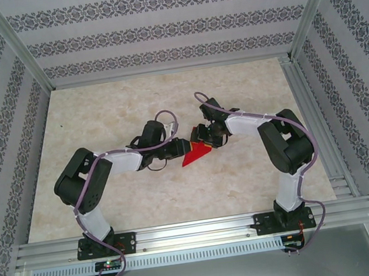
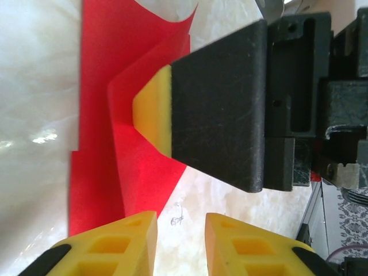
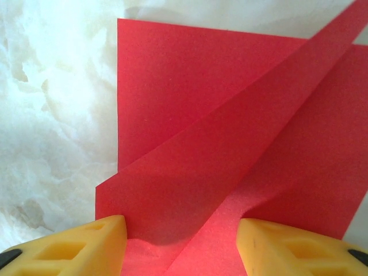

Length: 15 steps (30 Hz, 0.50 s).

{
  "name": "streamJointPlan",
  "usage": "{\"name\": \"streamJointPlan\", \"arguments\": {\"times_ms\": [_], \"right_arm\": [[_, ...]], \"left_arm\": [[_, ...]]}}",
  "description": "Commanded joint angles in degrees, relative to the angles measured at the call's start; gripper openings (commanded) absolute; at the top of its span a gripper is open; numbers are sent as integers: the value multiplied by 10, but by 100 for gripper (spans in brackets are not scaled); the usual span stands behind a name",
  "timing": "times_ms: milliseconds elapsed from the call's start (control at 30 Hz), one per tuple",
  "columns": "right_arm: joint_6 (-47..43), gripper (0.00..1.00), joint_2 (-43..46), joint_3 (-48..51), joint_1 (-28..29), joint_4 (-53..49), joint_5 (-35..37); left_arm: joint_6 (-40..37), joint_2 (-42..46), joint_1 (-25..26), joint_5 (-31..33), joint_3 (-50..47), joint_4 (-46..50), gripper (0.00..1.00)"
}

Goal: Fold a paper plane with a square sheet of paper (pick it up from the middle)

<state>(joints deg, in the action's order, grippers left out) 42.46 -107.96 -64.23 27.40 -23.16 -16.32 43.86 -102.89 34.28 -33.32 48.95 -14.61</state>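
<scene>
The square sheet of paper [image 1: 195, 154], bright red, lies mid-table folded into a pointed wedge. In the right wrist view the paper [image 3: 218, 132] has diagonal flaps lying over each other. My right gripper [image 1: 204, 137] is open, and its yellow fingertips [image 3: 109, 244] stand wide apart on the paper, midway [image 3: 181, 244]. One right-gripper finger pad [image 2: 154, 112] presses on a raised flap of the paper [image 2: 103, 86]. My left gripper [image 1: 178, 149] is closing just beside the paper's edge. Bare table shows between its tips [image 2: 181, 233], and nothing is held.
The marble-patterned tabletop [image 1: 101, 122] stretches round the paper. Aluminium rails [image 1: 183, 232] run along the near edge and the right side [image 1: 306, 108]. Patterned walls close in the back and sides. The two wrists stand close together over the middle.
</scene>
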Motion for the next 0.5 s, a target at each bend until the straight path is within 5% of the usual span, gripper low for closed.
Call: {"name": "streamJointPlan", "arguments": {"times_ms": [0, 467], "right_arm": [[6, 56, -47, 13, 3, -35, 58], [19, 56, -64, 7, 0, -52, 65]], "left_arm": [[-7, -22, 8, -22, 26, -20, 27], [-28, -48, 10, 7, 54, 59, 24]]}}
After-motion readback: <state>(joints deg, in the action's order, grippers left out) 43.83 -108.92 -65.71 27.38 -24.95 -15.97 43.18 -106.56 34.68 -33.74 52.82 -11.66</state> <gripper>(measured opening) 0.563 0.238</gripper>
